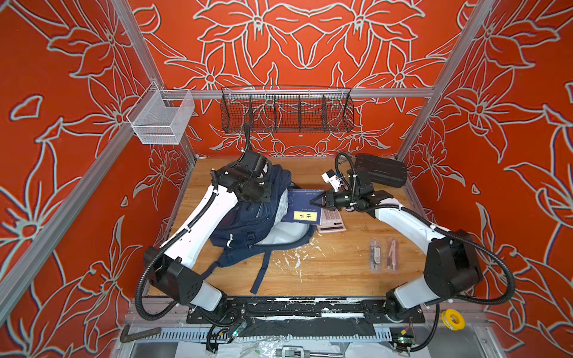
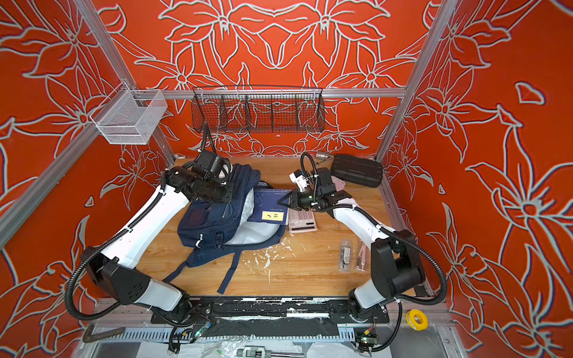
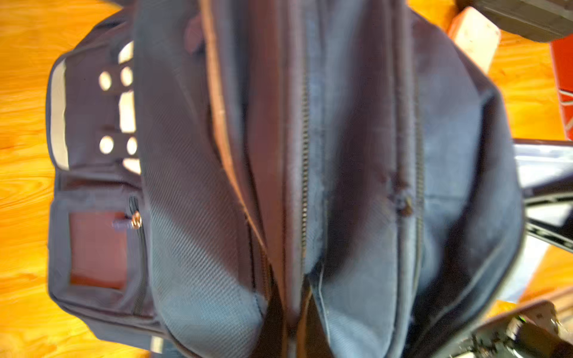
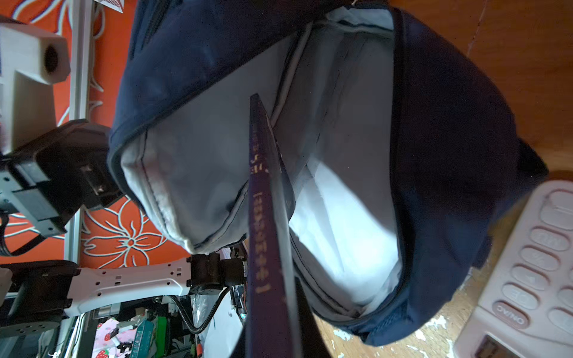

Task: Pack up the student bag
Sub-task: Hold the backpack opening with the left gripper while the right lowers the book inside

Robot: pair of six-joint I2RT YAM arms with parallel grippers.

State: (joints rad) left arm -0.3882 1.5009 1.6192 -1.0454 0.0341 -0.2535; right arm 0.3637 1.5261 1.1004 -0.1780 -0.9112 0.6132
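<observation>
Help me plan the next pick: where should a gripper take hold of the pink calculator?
I'd take the pink calculator at its near end, from above, jaws across its width. It lies flat, keys up. Its far end is hidden below the right gripper holding the blue book, and the student bag crowds one long edge, so that finger has little room.

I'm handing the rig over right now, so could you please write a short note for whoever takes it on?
Left gripper: shut on the bag's top fabric, holding the mouth open.
Right gripper: shut on the book, whose far end is over the grey lining at the mouth.
Done: bag open, book at the opening.
Left: push the book in and release it. Probably then pack the calculator and two clear packs from the table, and close the bag.
</observation>
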